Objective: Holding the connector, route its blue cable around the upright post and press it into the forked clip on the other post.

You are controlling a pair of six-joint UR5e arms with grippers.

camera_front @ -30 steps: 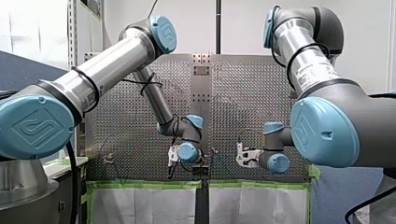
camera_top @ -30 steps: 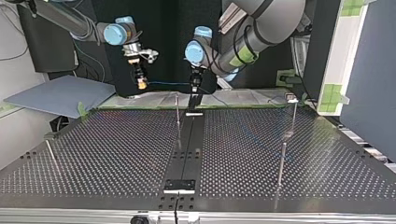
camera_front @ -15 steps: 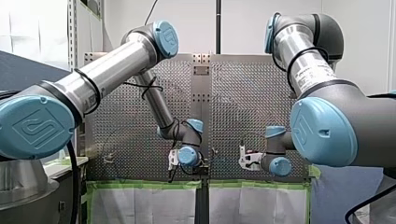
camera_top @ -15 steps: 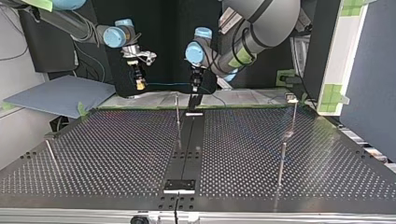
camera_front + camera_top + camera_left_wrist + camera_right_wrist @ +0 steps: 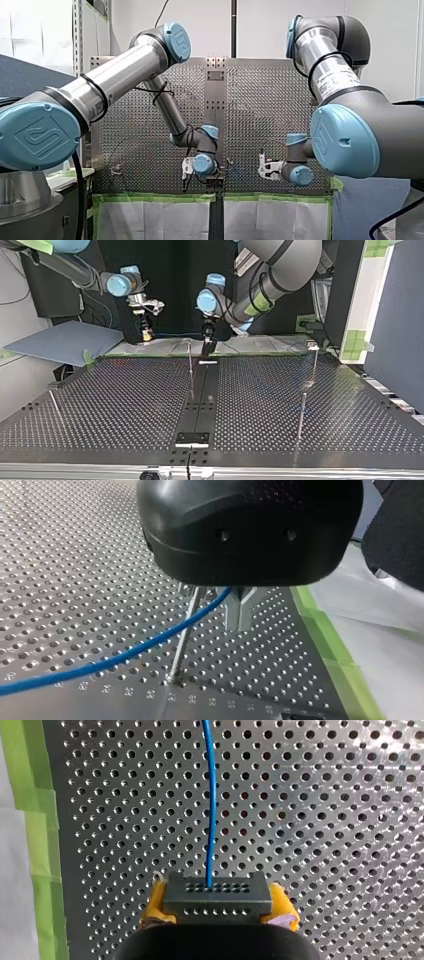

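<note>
My right jaws are clamped shut, yellow pads gripping the dark connector (image 5: 218,896). Its blue cable (image 5: 125,652) runs to my left fingertips, crossing the thin post (image 5: 181,645) next to them. My left jaws are partly in view; I cannot tell their opening.

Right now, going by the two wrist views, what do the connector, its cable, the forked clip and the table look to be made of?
Connector: dark grey, matte, rows of small holes; likely moulded plastic.
Cable: blue, smooth, bends softly; probably a rubbery jacket.
Forked clip: not seen in either wrist view; material unclear.
Table: perforated sheet with bright glints; metal.
</note>
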